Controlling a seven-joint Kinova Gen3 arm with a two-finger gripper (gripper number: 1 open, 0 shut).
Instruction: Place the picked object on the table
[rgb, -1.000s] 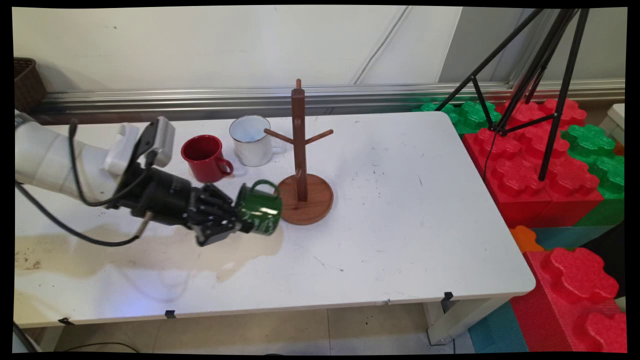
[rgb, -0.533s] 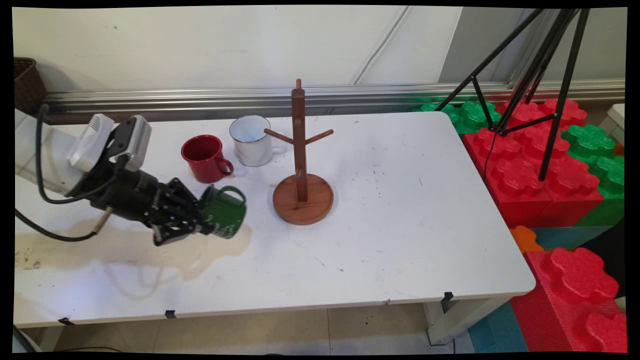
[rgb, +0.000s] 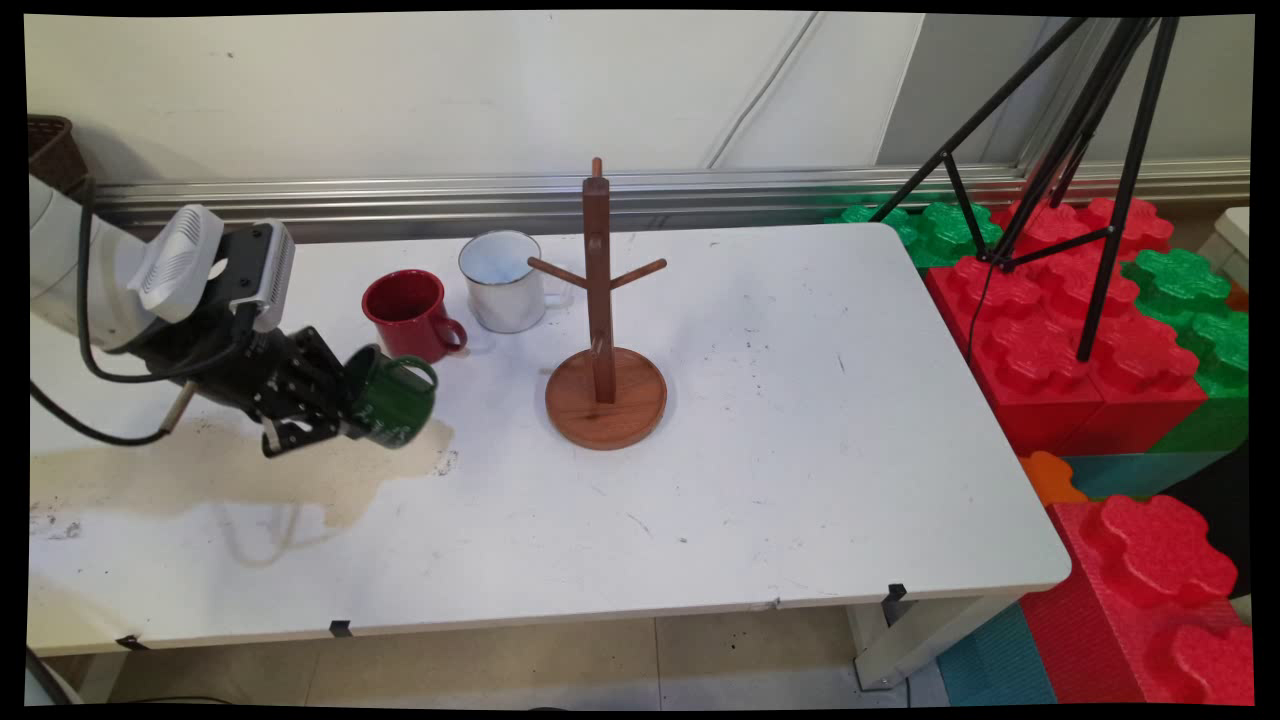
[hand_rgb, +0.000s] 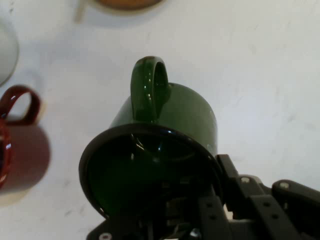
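Green mug (rgb: 395, 405), red mug (rgb: 408, 315) (white table (rgb: 800, 400)).

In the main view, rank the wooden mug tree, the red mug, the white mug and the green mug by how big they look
1. Wooden mug tree, clearly largest.
2. White mug and red mug: too alike to rank.
3. Green mug, tilted in the tool and partly hidden, so unsure.

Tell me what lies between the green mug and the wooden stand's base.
Only bare white table lies between the green mug and the stand's round base; the main view shows this. The red mug stands farther back.
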